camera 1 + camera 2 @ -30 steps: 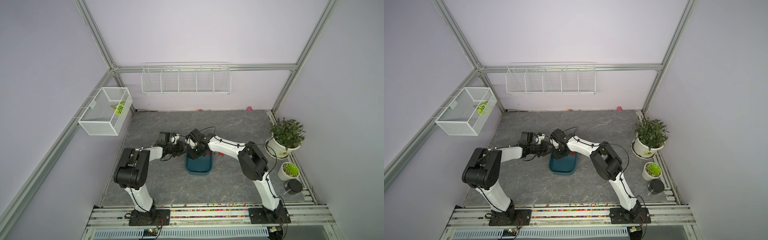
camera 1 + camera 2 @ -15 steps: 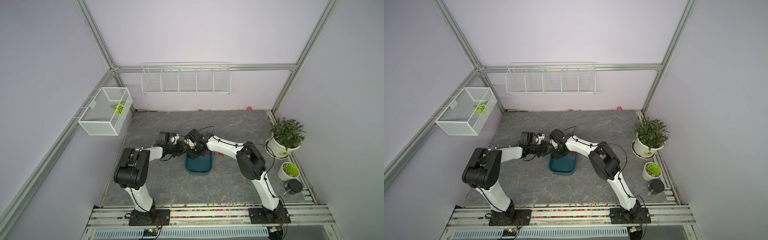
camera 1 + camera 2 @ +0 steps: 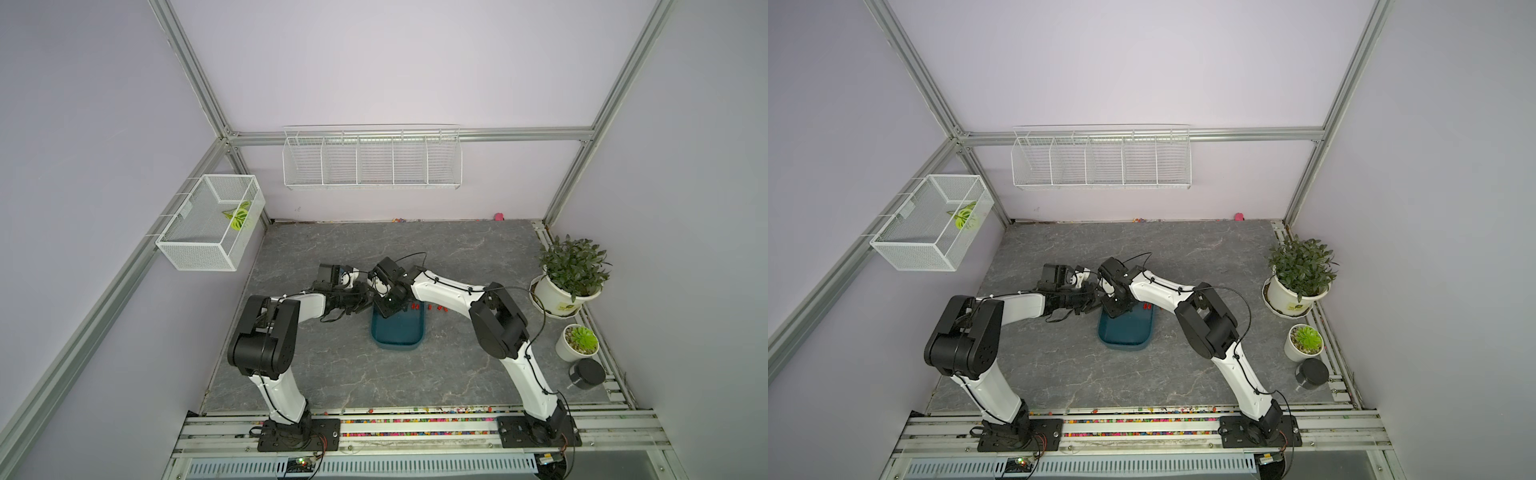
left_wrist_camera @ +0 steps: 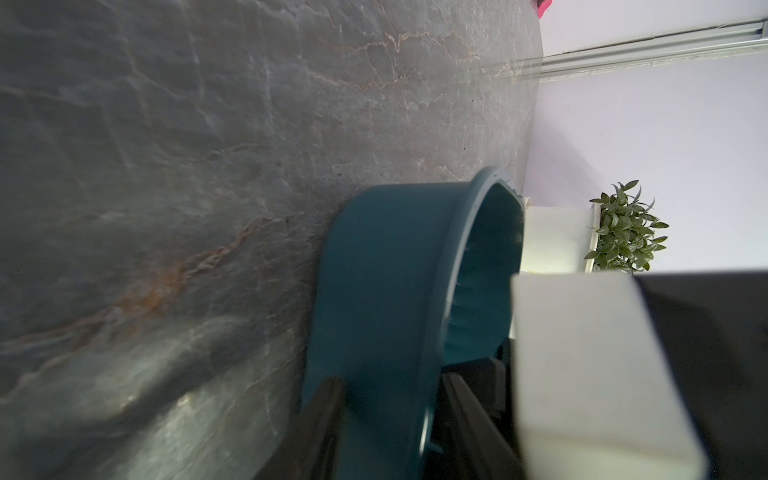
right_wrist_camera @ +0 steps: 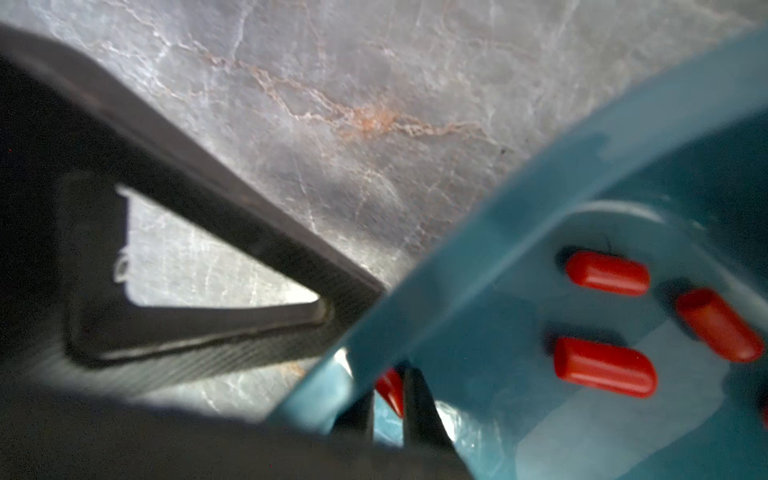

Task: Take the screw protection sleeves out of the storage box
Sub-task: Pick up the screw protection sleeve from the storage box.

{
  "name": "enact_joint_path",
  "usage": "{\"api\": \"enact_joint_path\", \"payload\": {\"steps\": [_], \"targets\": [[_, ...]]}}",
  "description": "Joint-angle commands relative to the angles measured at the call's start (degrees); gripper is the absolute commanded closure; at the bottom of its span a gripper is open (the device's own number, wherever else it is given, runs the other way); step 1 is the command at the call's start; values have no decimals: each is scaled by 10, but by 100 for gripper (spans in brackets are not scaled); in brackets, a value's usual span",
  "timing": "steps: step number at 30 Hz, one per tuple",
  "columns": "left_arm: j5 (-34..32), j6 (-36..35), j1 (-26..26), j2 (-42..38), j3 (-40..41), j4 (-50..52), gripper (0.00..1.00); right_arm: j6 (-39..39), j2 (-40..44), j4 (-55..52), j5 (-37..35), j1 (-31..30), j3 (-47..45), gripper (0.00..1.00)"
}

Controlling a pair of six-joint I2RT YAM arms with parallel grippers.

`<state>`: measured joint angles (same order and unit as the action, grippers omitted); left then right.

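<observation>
Nearest you, the front rail point(image 3: 457, 434) carried a strip of multicoloured beads point(image 3: 399, 420), with both arm bases bolted to it. Beyond it, on the grey veined worktop point(image 3: 332, 374), sat the storage box point(image 3: 399, 332), and its near end showed only bare teal floor in both top views.

Your left gripper point(image 3: 365, 305) met the box at its far left corner. In the left wrist view its fingers point(image 4: 324, 415) stood one outside and one inside the teal wall, clamped onto it. Your right gripper point(image 3: 390, 309) reached down into the far end of the box, just beside the left one. In the right wrist view that gripper point(image 5: 388, 386) had its jaws drawn nearly together, pinching one of the screw protection sleeves point(image 5: 390, 390), though the picture was blurred there. Three more sleeves point(image 5: 606, 274) lay on their sides on the box floor nearby, apart from each other. In a top view, a few more point(image 3: 437, 308) lay on the worktop just off the box's far right corner.

Along the right edge you had a black canister point(image 3: 586, 373), a small succulent pot point(image 3: 579, 340) and a larger potted plant point(image 3: 569, 270).

Farthest off, a wire basket point(image 3: 199, 249) on the left wall held a green leaf point(image 3: 237, 216). A wire rack point(image 3: 372, 162) hung on the back wall, and a pink blob point(image 3: 498, 216) lay at its foot.
</observation>
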<state>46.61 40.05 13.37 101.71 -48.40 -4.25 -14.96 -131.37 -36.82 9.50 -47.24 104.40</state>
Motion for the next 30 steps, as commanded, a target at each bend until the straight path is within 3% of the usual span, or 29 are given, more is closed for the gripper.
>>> {"api": "enact_joint_path", "payload": {"steps": [1,9,30], "targets": [[7,-1,1,8,-8,-1,56,5,-17,-18,3,-1,5,87],[7,-1,0,9,-8,-1,56,0,9,-9,1,-1,-15,92],[8,0,1,14,-12,3,56,-4,203,22,-29,30,-161,92]]}}
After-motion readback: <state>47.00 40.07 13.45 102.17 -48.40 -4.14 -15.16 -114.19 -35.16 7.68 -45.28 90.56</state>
